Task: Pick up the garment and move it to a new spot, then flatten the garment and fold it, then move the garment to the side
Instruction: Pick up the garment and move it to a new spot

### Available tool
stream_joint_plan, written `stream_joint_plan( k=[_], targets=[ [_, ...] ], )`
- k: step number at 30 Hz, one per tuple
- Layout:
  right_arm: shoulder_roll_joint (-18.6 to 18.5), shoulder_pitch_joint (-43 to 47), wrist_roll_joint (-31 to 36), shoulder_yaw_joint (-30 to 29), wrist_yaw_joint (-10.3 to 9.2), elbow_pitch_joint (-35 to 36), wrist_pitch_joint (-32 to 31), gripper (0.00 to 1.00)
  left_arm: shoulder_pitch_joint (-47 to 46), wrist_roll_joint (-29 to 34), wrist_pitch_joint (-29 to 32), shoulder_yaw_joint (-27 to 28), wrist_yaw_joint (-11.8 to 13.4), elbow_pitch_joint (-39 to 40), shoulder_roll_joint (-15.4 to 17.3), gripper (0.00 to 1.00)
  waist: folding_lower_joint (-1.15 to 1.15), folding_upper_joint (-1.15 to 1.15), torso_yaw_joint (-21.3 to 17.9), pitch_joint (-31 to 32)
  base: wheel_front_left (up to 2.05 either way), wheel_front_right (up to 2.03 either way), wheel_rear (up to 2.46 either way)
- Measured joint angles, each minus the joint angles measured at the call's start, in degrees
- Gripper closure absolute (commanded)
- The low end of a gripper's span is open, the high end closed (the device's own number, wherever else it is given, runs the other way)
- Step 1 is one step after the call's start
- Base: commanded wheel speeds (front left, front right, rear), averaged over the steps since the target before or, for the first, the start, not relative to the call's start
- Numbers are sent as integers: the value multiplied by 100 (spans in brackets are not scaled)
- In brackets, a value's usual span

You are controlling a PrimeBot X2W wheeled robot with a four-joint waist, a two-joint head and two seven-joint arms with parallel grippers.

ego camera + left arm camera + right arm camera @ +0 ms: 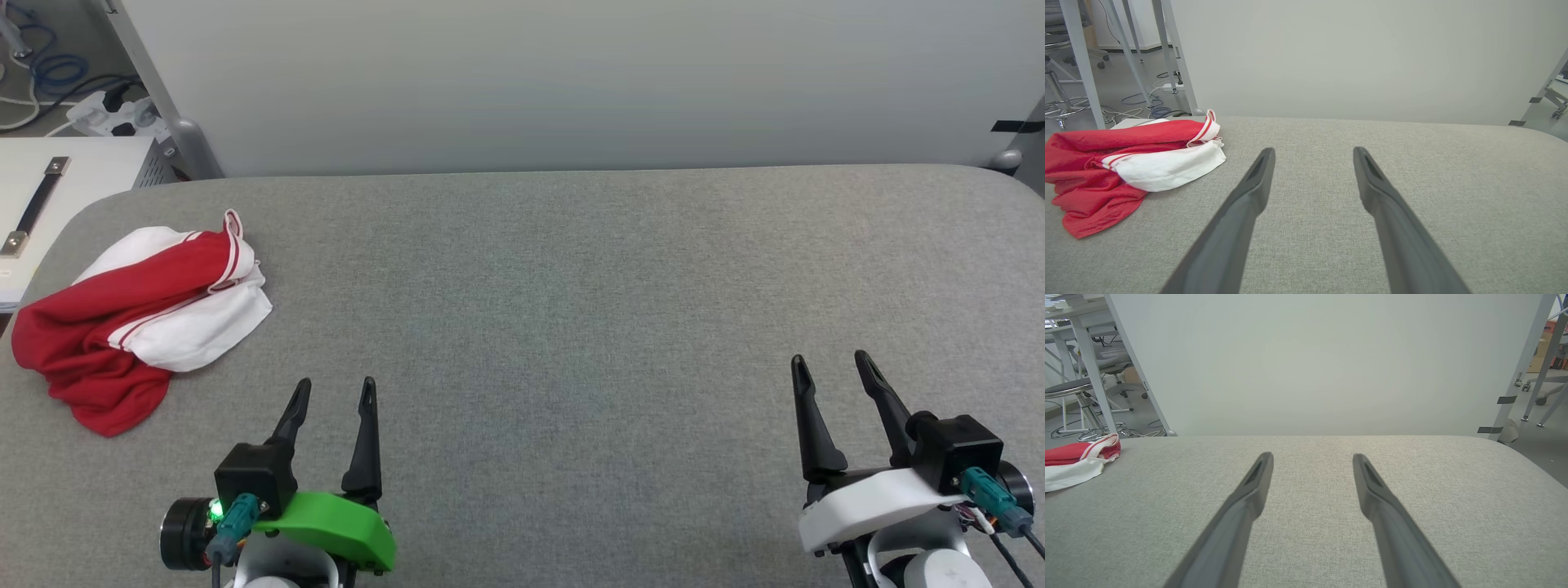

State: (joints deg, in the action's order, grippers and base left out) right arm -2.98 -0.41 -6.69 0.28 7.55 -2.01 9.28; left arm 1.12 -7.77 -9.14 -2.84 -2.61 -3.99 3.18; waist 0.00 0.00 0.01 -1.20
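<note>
Garment (pixel 122 318): crumpled red-and-white heap at the far left edge of the grey padded table (pixel 571 327).
Left gripper (pixel 336 390): fingers spread wide, empty, just right of the garment.
Right gripper (pixel 831 364): fingers spread wide, empty, well apart from the garment.

L gripper (pixel 336 381): 2 long dark tapered fingers (pixel 1251 192) w/ a slot recess near each tip, black block base (pixel 255 482), bright green curved shell (pixel 343 527), lit green LED (pixel 215 512), teal plug (pixel 237 523) w/ dark cable, black round housing (pixel 184 535) at side. R gripper (pixel 830 357): same fingers, white shell (pixel 873 498), black block, 2nd teal plug (pixel 989 495) w/ black cable, thin red/white wires (pixel 976 516).
</note>
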Motion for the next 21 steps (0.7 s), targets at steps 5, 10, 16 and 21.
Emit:
stream_joint_plan(
  k=[5,10,16,21],
  targets=[
    [0,-1,-53,13,0,-38,57,0,0,-46,-67,-26,-22,-22,0,0,0,0,12,-13,0,0,0],
    [0,-1,-147,23,0,-102,109,0,-1,-87,-111,-41,-27,-57,0,0,0,0,57,-28,0,0,0],
    [0,0,-230,78,0,-138,177,0,-1,-138,-194,-41,-35,-74,0,0,0,0,212,-36,0,0,0],
    [0,0,-291,180,0,-140,240,0,-1,-147,-252,-30,-45,-82,-1,0,0,0,458,-41,0,0,0]
  ],
)
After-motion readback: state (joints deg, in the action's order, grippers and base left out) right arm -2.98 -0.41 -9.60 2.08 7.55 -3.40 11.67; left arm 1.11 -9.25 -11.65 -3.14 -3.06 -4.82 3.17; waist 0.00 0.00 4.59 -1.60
